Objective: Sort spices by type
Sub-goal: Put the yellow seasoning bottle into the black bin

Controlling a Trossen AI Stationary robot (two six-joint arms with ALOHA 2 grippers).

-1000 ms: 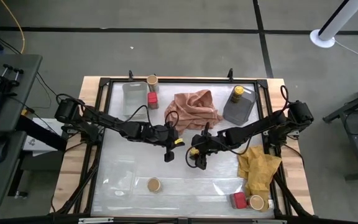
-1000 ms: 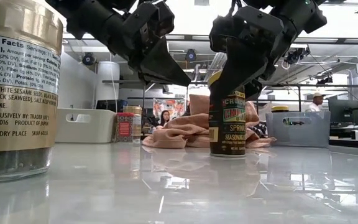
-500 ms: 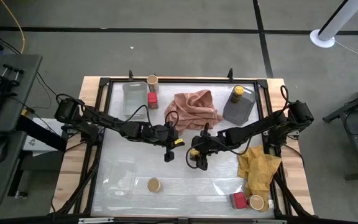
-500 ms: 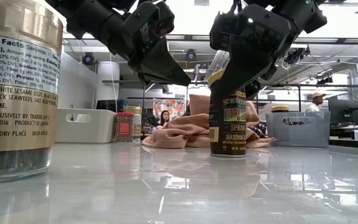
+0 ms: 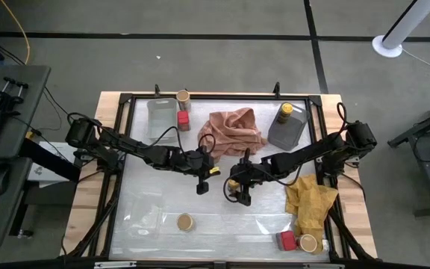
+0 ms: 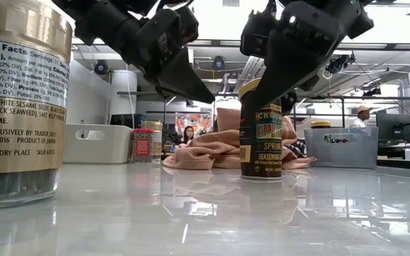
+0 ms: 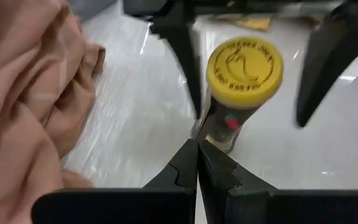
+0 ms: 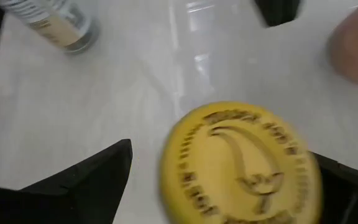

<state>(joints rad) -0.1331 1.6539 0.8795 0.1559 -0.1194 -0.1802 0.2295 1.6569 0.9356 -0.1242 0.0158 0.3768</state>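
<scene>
Right gripper (image 5: 234, 192) fingers spread wide around upright yellow-lid jar (image 6: 260, 131) mid-worktop, not pinching it. Left gripper (image 5: 202, 186) pressed together, just beside.

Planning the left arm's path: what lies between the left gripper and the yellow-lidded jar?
Only the two dark fingers of the right gripper, either side of the yellow-lidded jar; otherwise bare tabletop, per the left gripper's wrist view.

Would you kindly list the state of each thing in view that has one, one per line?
Yellow-lidded jar: upright mid-table, lid on, not gripped.
Right end effector: open, fingers straddling that jar.
Left end effector: shut, empty, beside it.
Tan-lidded jar: upright, lid on, near front edge.
Pink cloth: crumpled.
Yellow cloth: crumpled.
Grey tray: holds one yellow-lidded jar.
</scene>
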